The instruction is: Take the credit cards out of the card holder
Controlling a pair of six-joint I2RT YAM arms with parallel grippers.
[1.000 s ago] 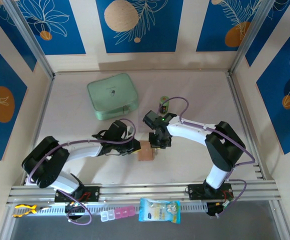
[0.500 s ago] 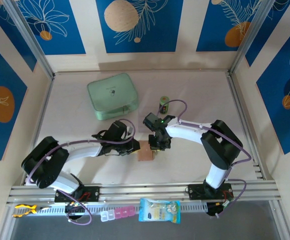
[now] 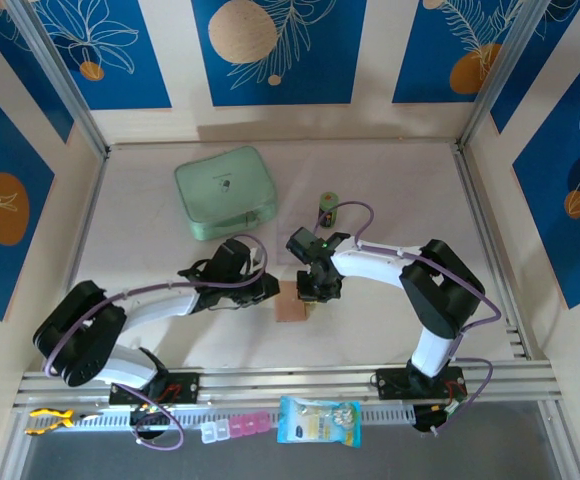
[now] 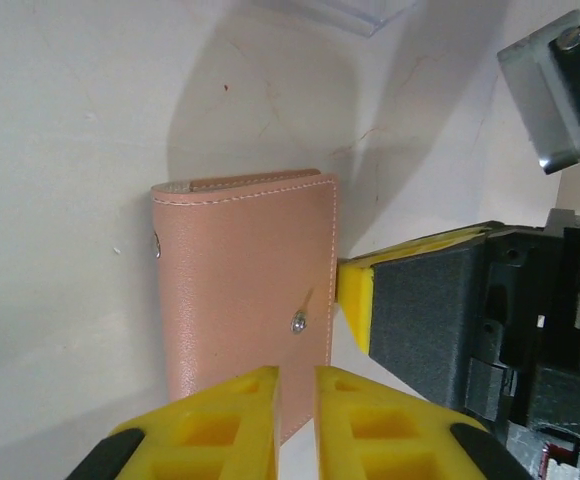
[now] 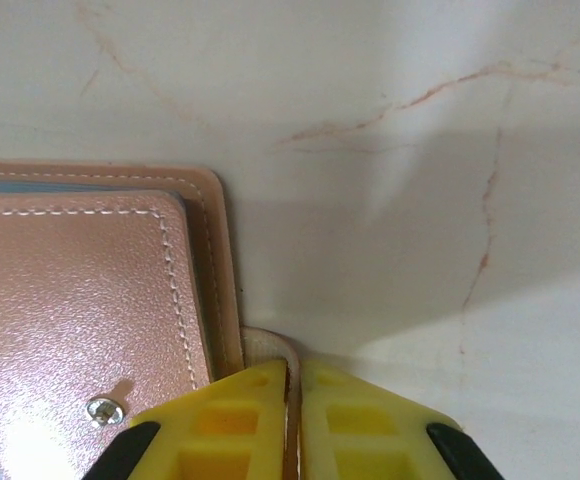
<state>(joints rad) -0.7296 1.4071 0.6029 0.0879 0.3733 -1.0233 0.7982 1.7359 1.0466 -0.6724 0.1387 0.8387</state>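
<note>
Tan card holder (image 4: 240, 280) in right hand (image 5: 292, 378)

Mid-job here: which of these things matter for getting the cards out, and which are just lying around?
Job: card holder, left gripper and right gripper at its edges.
Lying about: mint-green zip case, small green can, blue packet, pink pill box, yellow object.
</note>
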